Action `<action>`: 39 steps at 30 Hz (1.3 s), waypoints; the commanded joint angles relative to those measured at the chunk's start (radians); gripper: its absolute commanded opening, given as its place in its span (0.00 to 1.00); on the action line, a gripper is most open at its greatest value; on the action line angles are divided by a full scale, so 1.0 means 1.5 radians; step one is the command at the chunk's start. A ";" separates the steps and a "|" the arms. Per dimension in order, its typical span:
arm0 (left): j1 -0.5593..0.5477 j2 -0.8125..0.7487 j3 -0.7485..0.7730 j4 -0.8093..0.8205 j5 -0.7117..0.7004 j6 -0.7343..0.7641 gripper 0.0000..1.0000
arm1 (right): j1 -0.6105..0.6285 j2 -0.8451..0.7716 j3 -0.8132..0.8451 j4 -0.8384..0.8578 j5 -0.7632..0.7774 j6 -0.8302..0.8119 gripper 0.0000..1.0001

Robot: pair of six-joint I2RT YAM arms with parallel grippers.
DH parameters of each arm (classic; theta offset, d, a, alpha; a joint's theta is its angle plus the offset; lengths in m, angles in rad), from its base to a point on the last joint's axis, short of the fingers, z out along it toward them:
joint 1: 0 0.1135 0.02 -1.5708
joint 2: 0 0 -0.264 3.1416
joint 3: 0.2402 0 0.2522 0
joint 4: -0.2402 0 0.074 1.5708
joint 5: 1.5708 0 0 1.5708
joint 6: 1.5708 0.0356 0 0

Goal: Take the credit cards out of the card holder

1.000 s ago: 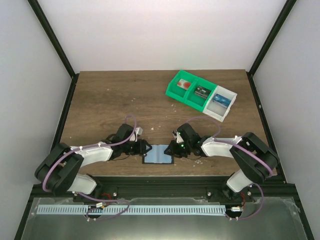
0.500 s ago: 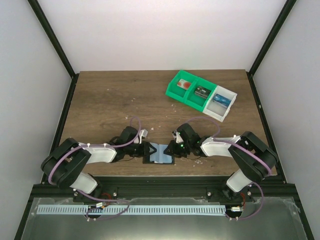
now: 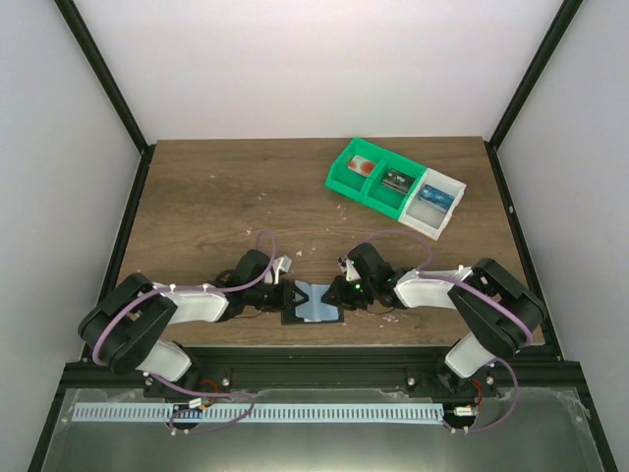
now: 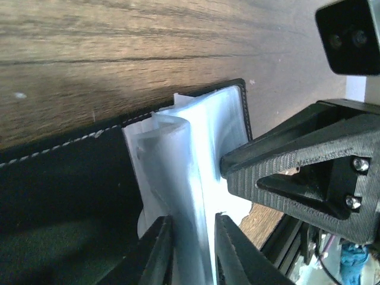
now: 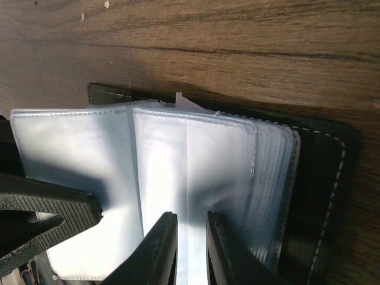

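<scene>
The card holder [image 3: 316, 305] lies open near the table's front edge, between both grippers. Its black cover with white stitching [image 4: 65, 178] [image 5: 323, 178] carries a stack of pale plastic sleeves [image 5: 219, 160]. My left gripper [image 3: 295, 295] [image 4: 191, 228] is shut on one sleeve [image 4: 190, 178], which stands up between its fingers. My right gripper [image 3: 340, 292] [image 5: 190, 225] is shut on a sleeve from the other side. The right gripper's finger [image 4: 285, 166] touches the sleeve in the left wrist view. Whether the sleeves hold credit cards I cannot tell.
A green bin [image 3: 359, 197] joined to a white bin [image 3: 423, 228] stands at the back right, with small flat items in the compartments. The black table frame [image 3: 314, 352] runs just in front of the card holder. Small white specks dot the wood.
My left gripper moved right onto the card holder and its jaws narrowed onto a sleeve, which now stands up in the middle. The right arm has not moved.
</scene>
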 commanded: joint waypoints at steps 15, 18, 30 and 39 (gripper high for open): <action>0.077 -0.324 0.113 -0.349 -0.272 0.162 0.93 | 0.007 -0.188 0.074 -0.226 0.243 -0.042 0.30; 0.078 -0.365 0.142 -0.383 -0.291 0.182 1.00 | 0.008 -0.245 0.106 -0.269 0.290 -0.050 0.35; 0.078 -0.522 0.207 -0.417 -0.335 0.264 1.00 | 0.008 -0.439 0.220 -0.405 0.445 -0.101 1.00; 0.078 -0.611 0.172 -0.362 -0.266 0.255 1.00 | 0.008 -0.505 0.215 -0.421 0.442 -0.093 1.00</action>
